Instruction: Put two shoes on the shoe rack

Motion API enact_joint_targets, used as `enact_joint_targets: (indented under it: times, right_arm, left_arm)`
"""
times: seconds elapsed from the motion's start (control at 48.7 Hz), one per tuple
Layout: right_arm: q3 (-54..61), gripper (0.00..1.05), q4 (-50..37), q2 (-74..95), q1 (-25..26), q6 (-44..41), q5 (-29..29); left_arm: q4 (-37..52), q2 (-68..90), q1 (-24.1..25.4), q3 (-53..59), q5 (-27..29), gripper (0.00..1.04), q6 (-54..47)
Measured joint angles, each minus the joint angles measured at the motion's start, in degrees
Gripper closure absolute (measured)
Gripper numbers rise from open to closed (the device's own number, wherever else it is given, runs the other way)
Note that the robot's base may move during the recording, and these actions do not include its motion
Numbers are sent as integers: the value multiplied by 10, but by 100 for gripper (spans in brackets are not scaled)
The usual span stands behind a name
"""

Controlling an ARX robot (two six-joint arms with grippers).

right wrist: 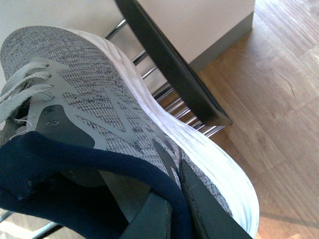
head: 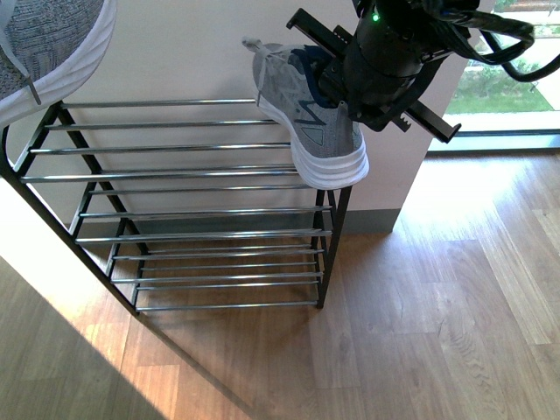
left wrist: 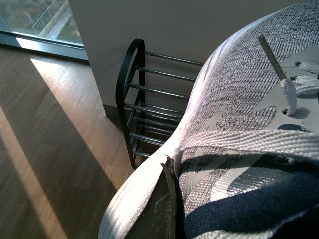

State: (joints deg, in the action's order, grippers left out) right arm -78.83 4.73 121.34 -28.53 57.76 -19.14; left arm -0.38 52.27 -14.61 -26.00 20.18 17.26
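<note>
1. Pinching the navy collar, the right gripper (right wrist: 182, 209) is closed on the right-hand sneaker (head: 311, 114), which hangs tilted at the right end of the rack's (head: 175, 147) top tier. Let go there, it likely tips over that end onto the floor (head: 437, 306).
2. The left gripper (left wrist: 169, 214) clamps the left-hand sneaker (head: 44, 52) high above the rack's left end. Dropped from there, it may bounce off.

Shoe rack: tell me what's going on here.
Each arm holds one grey sneaker in the air. The right gripper pinches the right sneaker by its navy collar, over the rack's right end. The left gripper holds the left sneaker up by the rack's left end. No shoe rests on the rack's visible bars.
</note>
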Motion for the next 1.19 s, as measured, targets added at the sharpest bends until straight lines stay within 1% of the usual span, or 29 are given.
enact_joint_targets:
  times: [0.082, 0.206, 0.288, 0.349, 0.493, 0.966, 1.089, 1.192]
  right_arm:
    - [-36, 103, 29, 30, 8, 31, -21]
    - [-81, 103, 58, 56, 13, 63, -26]
    - [-107, 103, 76, 73, 13, 91, -20]
    - [-113, 103, 82, 75, 13, 112, -4]
    - [-140, 103, 94, 84, 10, 137, 7]
    - [-230, 103, 143, 158, 4, 153, 4]
    - [-238, 103, 145, 178, 5, 147, -8]
    - [-238, 103, 129, 179, 6, 133, -23]
  left_arm:
    - [0, 0, 0, 0, 0, 103, 0]
    - [0, 0, 0, 0, 0, 103, 0]
    - [0, 0, 0, 0, 0, 103, 0]
    - [0, 0, 0, 0, 0, 103, 0]
    - [0, 0, 0, 0, 0, 103, 0]
    - [0, 0, 0, 0, 0, 103, 0]
    - [0, 0, 0, 0, 0, 103, 0]
    - [0, 0, 0, 0, 0, 103, 0]
